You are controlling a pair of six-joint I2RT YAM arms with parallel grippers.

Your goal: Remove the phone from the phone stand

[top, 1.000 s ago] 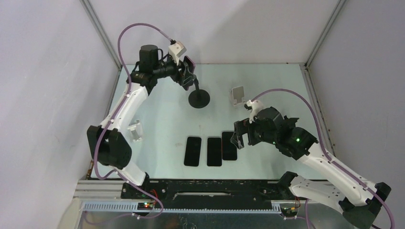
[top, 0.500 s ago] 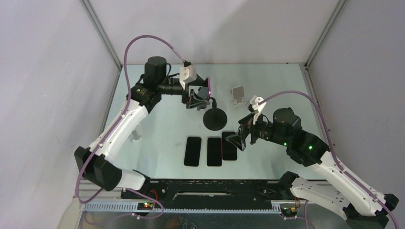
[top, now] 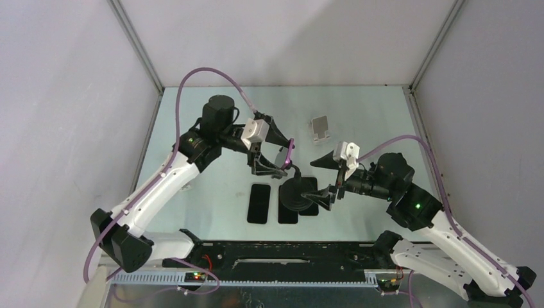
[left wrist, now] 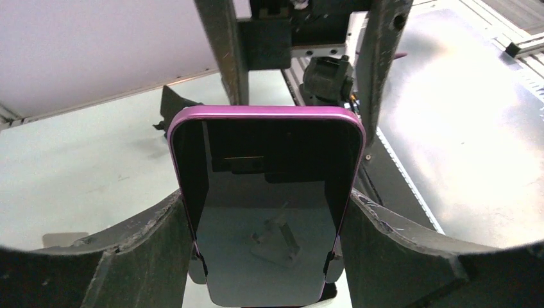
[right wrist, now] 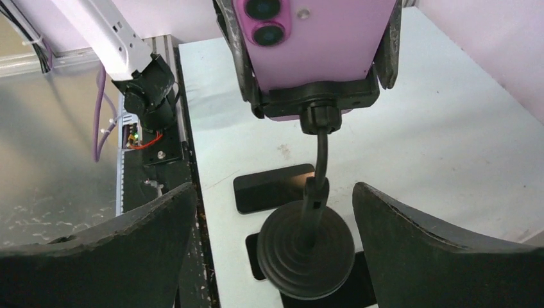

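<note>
A purple phone (top: 287, 153) sits clamped in a black stand with a round base (top: 297, 194). My left gripper (top: 279, 151) is shut on the phone's sides and holds phone and stand up over the flat phones. In the left wrist view the dark screen (left wrist: 266, 160) fills the space between my fingers (left wrist: 141, 250). My right gripper (top: 326, 178) is open and faces the stand from the right. In the right wrist view its jaws (right wrist: 274, 189) stand wide on either side of the stand's base (right wrist: 306, 250) without touching it, and the phone's purple back (right wrist: 321, 45) shows above.
Three black phones lie flat in a row (top: 258, 203), the middle and right ones partly under the hanging stand base. A small silver stand (top: 319, 126) is at the back. A black rail (top: 276, 247) runs along the near edge. Enclosure walls surround the table.
My left arm has carried the phone and stand from the back of the table toward the front centre, over the row of phones. My right gripper has turned toward the stand and now straddles its base.
</note>
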